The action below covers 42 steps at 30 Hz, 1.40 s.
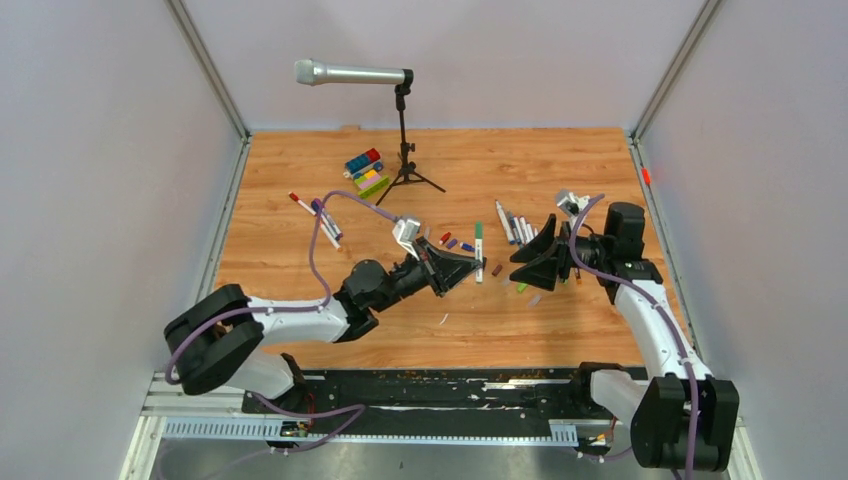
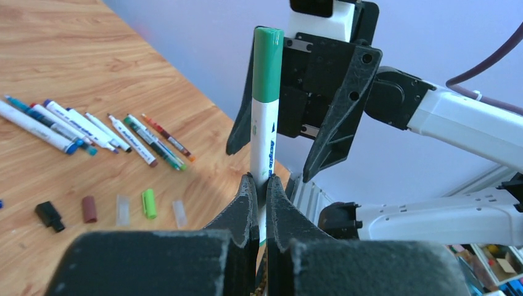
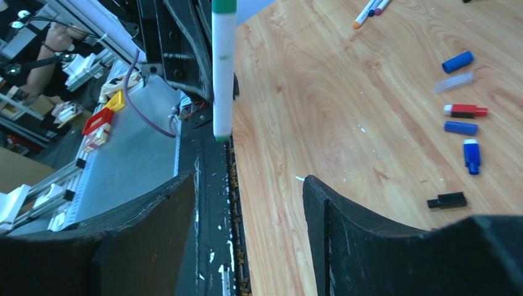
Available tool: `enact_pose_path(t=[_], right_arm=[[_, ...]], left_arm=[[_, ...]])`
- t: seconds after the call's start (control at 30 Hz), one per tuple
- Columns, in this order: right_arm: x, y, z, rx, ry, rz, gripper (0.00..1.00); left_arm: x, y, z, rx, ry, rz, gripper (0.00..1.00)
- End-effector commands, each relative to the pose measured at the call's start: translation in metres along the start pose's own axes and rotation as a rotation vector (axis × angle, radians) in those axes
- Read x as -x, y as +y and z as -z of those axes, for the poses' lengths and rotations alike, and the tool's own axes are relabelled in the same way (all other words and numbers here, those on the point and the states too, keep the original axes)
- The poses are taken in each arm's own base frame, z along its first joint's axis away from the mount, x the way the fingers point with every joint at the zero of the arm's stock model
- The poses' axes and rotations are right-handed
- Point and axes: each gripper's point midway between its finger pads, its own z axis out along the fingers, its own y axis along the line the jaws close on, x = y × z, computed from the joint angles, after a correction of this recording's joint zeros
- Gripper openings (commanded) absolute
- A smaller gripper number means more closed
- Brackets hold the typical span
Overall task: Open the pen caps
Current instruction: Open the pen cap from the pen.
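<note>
**Item under task.** Your left tool (image 2: 260, 185) is clamped shut on the white barrel of a pen (image 2: 264, 139) and holds it off the counter (image 2: 92, 37), between the two arms. The barrel carries blue lettering down its length. The green cap (image 2: 268, 61) sits on the end farthest from the tool, seated flush. Your right tool (image 3: 247, 200) stands open, with its fingers spread wide, facing the pen and gripping nothing.

**Surface.** The counter is wood-grain board.
- Loose caps (image 2: 90, 208) in black, brown, green and clear lie in a short row.
- Other pens (image 2: 92, 129) are fanned side by side beyond that row.
- More caps (image 3: 461, 127) in blue, red and black are scattered on the far side of the held pen.

**Room.**
- Pale walls (image 1: 100, 150) close the counter on three sides.
- A silver microphone (image 1: 350, 73) on a black tripod stands toward the back.
- Coloured blocks (image 1: 365, 170) are piled just beside the tripod's feet.
</note>
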Motion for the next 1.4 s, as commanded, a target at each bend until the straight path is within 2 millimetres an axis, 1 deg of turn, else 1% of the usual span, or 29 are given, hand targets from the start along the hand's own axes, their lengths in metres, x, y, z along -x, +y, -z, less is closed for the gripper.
enact_pose_path(t=[0.0, 0.1, 0.17, 0.3, 0.5, 0.57, 0.63, 0.73, 0.9, 0.93, 1.0, 1.03, 1.1, 1.13, 1.17, 1.2, 1.23, 1.33, 1.37], right_arm=[[0.003, 0.010, -0.009, 0.077, 0.016, 0.008, 0.65], [-0.001, 0.018, -0.018, 0.119, 0.039, 0.002, 0.65], [-0.002, 0.019, -0.021, 0.122, 0.046, -0.002, 0.65], [0.006, 0.013, -0.024, 0.092, 0.039, -0.022, 0.65], [0.009, 0.007, -0.025, 0.056, 0.024, -0.049, 0.64], [0.010, 0.005, -0.026, 0.044, 0.015, -0.069, 0.63], [0.011, 0.004, -0.026, 0.035, 0.008, -0.081, 0.59], [0.008, 0.003, -0.027, 0.029, 0.006, -0.098, 0.53], [0.005, 0.005, -0.029, 0.041, 0.013, -0.107, 0.50], [0.005, 0.005, -0.029, 0.044, 0.015, -0.105, 0.47], [0.004, 0.007, -0.030, 0.053, 0.018, -0.104, 0.37], [0.004, 0.007, -0.031, 0.058, 0.020, -0.102, 0.31], [0.003, 0.010, -0.031, 0.072, 0.023, -0.092, 0.13], [0.003, 0.010, -0.031, 0.077, 0.024, -0.089, 0.03], [0.003, 0.010, -0.031, 0.078, 0.024, -0.085, 0.00], [0.003, 0.010, -0.031, 0.080, 0.025, -0.080, 0.00], [0.002, 0.011, -0.031, 0.082, 0.027, -0.075, 0.00], [0.002, 0.010, -0.030, 0.083, 0.037, -0.049, 0.00], [0.001, 0.010, -0.030, 0.085, 0.042, -0.042, 0.00]], left_arm=[[0.008, -0.017, -0.021, -0.040, -0.090, -0.050, 0.00], [-0.001, -0.019, -0.027, -0.043, -0.089, -0.043, 0.00], [-0.007, -0.020, -0.030, -0.046, -0.077, -0.041, 0.00], [-0.020, -0.023, -0.036, -0.057, -0.056, -0.029, 0.00], [-0.038, -0.027, -0.040, -0.080, -0.035, -0.013, 0.00], [-0.040, -0.028, -0.042, -0.085, -0.034, -0.010, 0.00], [-0.042, -0.029, -0.043, -0.089, -0.033, -0.010, 0.00], [-0.039, -0.025, -0.044, -0.063, -0.056, -0.010, 0.00], [-0.032, -0.023, -0.042, -0.041, -0.084, -0.014, 0.00], [-0.031, -0.023, -0.042, -0.040, -0.087, -0.014, 0.00], [-0.030, -0.024, -0.042, -0.044, -0.088, -0.015, 0.00], [-0.031, -0.025, -0.043, -0.046, -0.085, -0.015, 0.00], [-0.032, -0.026, -0.044, -0.055, -0.080, -0.011, 0.02], [-0.033, -0.027, -0.044, -0.062, -0.077, -0.008, 0.05], [-0.033, -0.028, -0.044, -0.067, -0.076, -0.005, 0.10], [-0.033, -0.029, -0.043, -0.073, -0.075, -0.003, 0.16], [-0.032, -0.032, -0.043, -0.081, -0.075, -0.002, 0.24], [-0.028, -0.036, -0.035, -0.093, -0.072, -0.026, 0.53], [-0.027, -0.037, -0.031, -0.100, -0.071, -0.046, 0.62]])
